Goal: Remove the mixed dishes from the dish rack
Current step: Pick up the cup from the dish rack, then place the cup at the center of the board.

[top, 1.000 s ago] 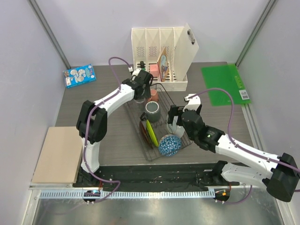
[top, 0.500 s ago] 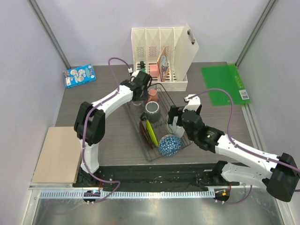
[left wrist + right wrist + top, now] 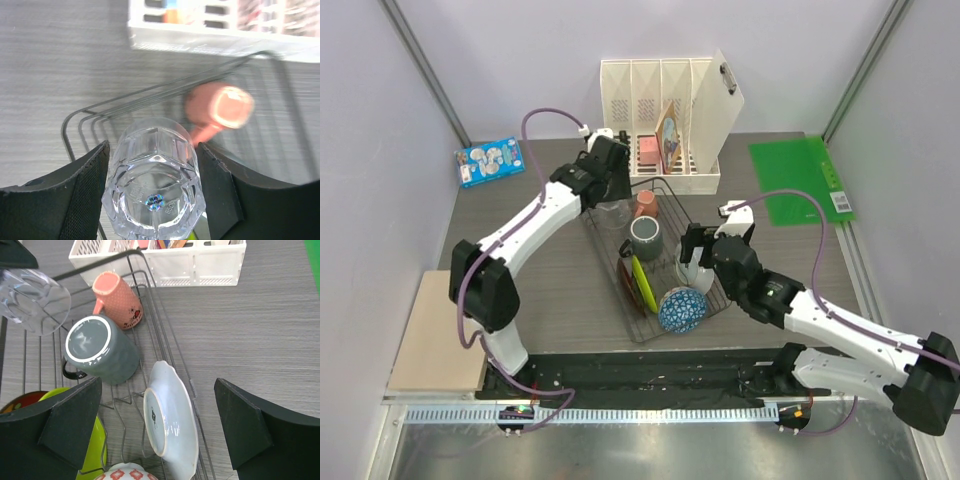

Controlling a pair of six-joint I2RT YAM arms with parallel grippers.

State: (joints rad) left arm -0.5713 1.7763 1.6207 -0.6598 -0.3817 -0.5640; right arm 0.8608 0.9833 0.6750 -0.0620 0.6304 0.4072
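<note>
Grey wood-grain table point(image 3: 560, 290) fills my overhead screen, with the dish rack point(image 3: 638, 335) in the middle between my two arms. My left gripper point(image 3: 152, 147) is clamped on the clear glass point(image 3: 155, 192), one pad against each side of its faceted wall, and the thick base faces the wrist camera. The glass is at the rack's far-left corner, just beside the pink mug point(image 3: 220, 105). I cannot tell whether it clears the wires. I judge it light, brittle and slick, so I want a gentle squeeze across the wall and no bump against wire or mug. The left arm is stretched well forward from its base, with the wrist angled down over that corner. My right gripper point(image 3: 157, 385) hangs with its jaws wide apart, holding nothing, above the white plate point(image 3: 170, 420). That plate stands on edge along the rack's right side, near the dark grey mug point(image 3: 97, 352). It looks stiff, glazed and heavier, so I would pinch its upper rim.
</note>
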